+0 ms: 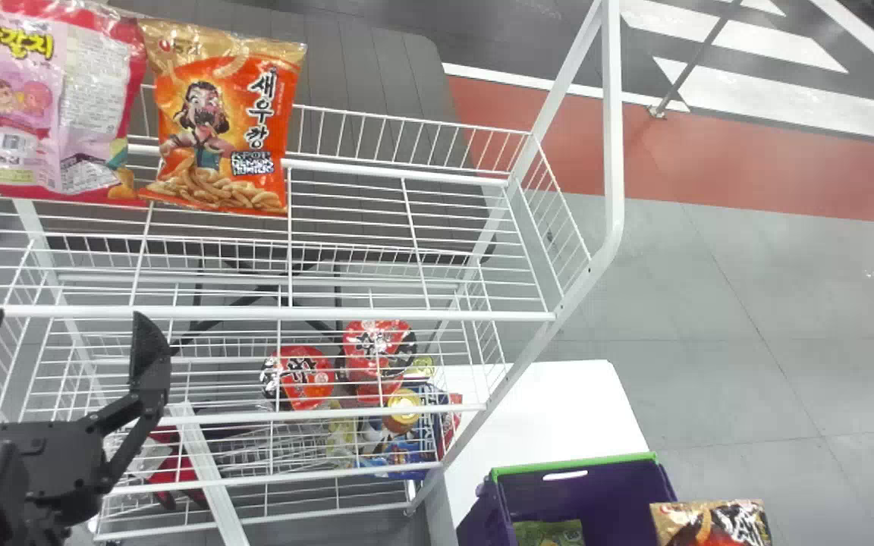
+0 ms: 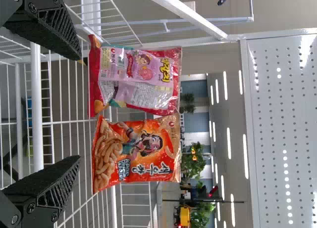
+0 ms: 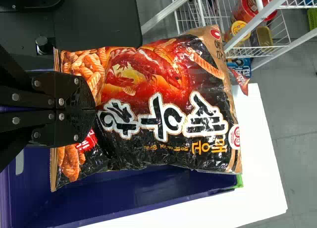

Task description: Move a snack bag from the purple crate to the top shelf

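Snack bag (image 3: 163,109) is being held above the purple crate (image 1: 611,489), the right pincer (image 3: 91,110) pinching one end, so a good carry is calling for a gentle squeeze, clearance over the crate's rim and a slow swing to the top shelf (image 1: 346,312).

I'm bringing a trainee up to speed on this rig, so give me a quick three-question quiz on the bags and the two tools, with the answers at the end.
1. Multiple choice: what is the right tool closed on?
a) a cup
b) a bag
c) a shelf rail

2. True or false: the left tool is open and holds nothing.

3. Count: how many bags stand on the top shelf?

Key:
1. b
2. True
3. Two, an orange bag and a pink bag
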### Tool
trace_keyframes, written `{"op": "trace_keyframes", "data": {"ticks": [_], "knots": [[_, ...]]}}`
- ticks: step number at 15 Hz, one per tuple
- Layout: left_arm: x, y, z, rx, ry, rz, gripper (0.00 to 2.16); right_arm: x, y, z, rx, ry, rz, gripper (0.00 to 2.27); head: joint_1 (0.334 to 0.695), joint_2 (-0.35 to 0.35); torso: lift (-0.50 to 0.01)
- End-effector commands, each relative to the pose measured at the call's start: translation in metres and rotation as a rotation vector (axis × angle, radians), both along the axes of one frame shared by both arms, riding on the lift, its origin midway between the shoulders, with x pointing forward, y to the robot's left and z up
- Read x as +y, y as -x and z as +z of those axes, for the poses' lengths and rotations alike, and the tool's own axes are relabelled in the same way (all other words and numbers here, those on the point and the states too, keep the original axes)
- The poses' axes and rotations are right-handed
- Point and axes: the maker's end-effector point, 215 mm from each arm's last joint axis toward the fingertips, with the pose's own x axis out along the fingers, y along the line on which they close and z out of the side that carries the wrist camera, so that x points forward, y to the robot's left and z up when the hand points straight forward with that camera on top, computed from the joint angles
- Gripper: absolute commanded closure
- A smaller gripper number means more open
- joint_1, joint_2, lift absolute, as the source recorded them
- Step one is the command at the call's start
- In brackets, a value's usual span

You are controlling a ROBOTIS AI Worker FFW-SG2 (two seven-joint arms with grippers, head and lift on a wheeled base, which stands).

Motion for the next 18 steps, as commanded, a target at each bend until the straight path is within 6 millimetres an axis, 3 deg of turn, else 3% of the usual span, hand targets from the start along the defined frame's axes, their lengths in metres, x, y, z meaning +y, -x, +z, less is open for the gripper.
{"op": "trace_keyframes", "data": {"ticks": [1, 10, 18], "knots": [[0.0000, 0.0000, -0.0003, 0.001, 0.000, 0.000, 0.10, 0.0005, -0.0018, 0.0003, -0.003, 0.000, 0.002, 1.66, 0.695, -0.350, -0.025], [0.0000, -0.0008, -0.0008, 0.000, -0.001, 0.000, 0.10, 0.0021, -0.0049, 0.0000, -0.010, -0.004, 0.001, 1.66, 0.695, -0.350, 0.008], [-0.0002, -0.0020, -0.0049, 0.006, -0.002, 0.001, 0.10, 0.0045, -0.0103, 0.0014, -0.034, -0.020, -0.013, 1.66, 0.695, -0.350, 0.002]]}}
